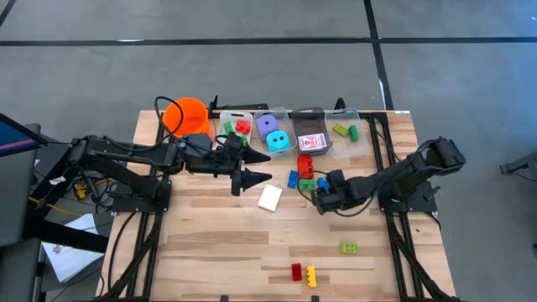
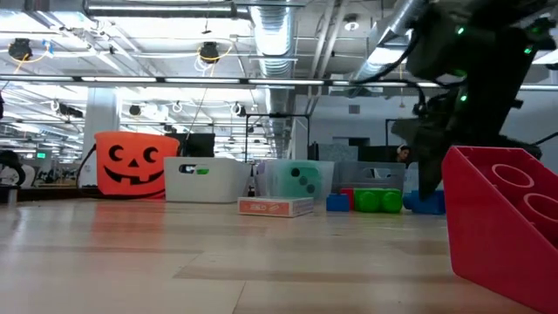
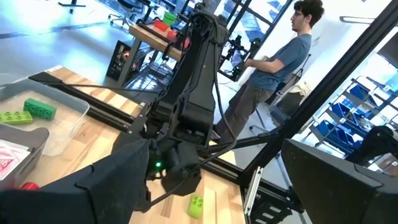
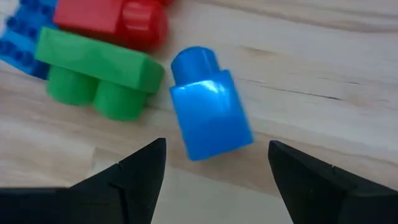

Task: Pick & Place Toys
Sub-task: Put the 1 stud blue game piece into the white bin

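- Blue brick (image 4: 208, 102) lies on my table (image 1: 218, 243), between my right claw (image 4: 214, 171) fingers, spread wide, untouched.
- Left claw (image 1: 262, 172) wide, empty.

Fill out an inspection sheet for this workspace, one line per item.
Surface: wooden table, mostly bare at the front.
Job's things: small blue brick lying in line with the right gripper, beside a green brick and a red brick; three more bricks near the front edge; teal die and purple die in a clear bin; white card mid-table.
Clutter: orange bucket at the back, left of the bins.
Grippers: right gripper open, low over the blue brick, holding nothing; left gripper open, empty, by the card.
Cables: bundle beside the left arm's base.
Surroundings: a person standing beyond the table.
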